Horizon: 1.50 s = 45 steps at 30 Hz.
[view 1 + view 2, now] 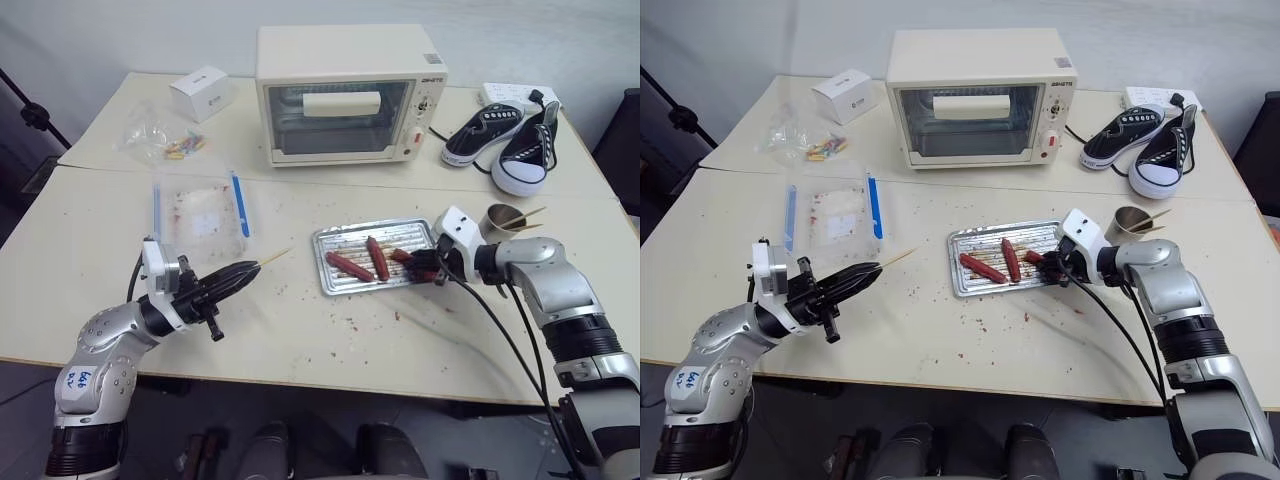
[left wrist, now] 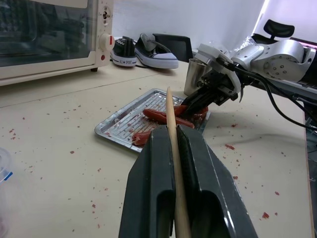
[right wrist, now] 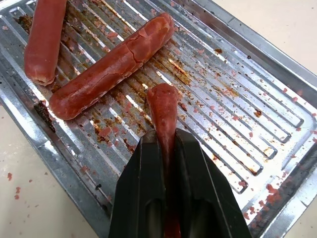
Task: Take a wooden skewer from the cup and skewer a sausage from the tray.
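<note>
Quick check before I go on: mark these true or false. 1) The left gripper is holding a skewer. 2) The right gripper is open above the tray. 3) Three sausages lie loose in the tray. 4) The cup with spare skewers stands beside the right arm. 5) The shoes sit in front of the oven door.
1) True: the left gripper is shut on the wooden skewer.
2) False: the right gripper is shut on a sausage over the tray.
3) False: two other sausages lie loose; the third is gripped.
4) True: the cup stands by the right arm.
5) False: the shoes sit to the right of the oven.
</note>
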### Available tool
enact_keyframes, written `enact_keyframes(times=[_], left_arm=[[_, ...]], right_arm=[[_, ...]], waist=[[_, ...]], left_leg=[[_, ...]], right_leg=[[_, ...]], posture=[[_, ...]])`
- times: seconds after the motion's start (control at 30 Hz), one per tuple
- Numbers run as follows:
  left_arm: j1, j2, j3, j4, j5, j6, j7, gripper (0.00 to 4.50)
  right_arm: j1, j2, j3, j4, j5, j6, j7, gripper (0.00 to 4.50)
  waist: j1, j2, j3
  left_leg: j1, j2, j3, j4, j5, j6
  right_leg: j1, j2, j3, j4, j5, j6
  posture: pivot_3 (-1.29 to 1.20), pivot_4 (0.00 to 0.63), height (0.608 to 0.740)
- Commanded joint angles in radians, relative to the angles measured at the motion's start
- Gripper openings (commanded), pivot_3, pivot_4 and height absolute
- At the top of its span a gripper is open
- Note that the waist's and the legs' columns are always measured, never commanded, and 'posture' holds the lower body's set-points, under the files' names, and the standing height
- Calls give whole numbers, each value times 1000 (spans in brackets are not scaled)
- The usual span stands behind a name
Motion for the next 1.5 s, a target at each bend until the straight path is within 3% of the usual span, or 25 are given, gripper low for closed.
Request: enact_keyframes(times=[0.03, 0.27, 0.47, 0.77, 1.5], left_arm=[[-5, 1, 14, -13, -11, -17, -5, 0], [-34, 67, 13, -20, -12, -7, -72, 0], [-111, 177, -75, -15, 9, 11, -228, 0], [-254, 152, -205, 18, 42, 29, -278, 0], [-267, 103, -237, 0, 42, 43, -265, 0]], right_arm=[[12, -17, -29, -34, 16, 6, 20, 68], [34, -132, -89, -227, 165, -54, 271, 68], [52, -224, -63, -426, 274, 16, 448, 68], [-15, -194, -4, -567, 307, 187, 385, 68], [-46, -153, 38, -602, 314, 267, 319, 68]], waist=[[0, 0, 0], [3, 1, 1], [2, 1, 1], [2, 1, 1], [2, 1, 1]], left_leg=[[0, 0, 0, 0, 0, 0], [-1, 0, 0, 0, 0, 0], [0, 0, 0, -1, 0, 0], [0, 0, 0, -1, 0, 0], [-1, 0, 0, 0, 0, 0]], right_leg=[[0, 0, 0, 0, 0, 0], [-1, 0, 0, -1, 0, 0], [0, 0, 0, -1, 0, 0], [0, 0, 0, -1, 0, 0], [0, 0, 0, -1, 0, 0]], posture=[[0, 150, 740], [0, 150, 740], [0, 150, 740], [0, 150, 740], [0, 150, 740]])
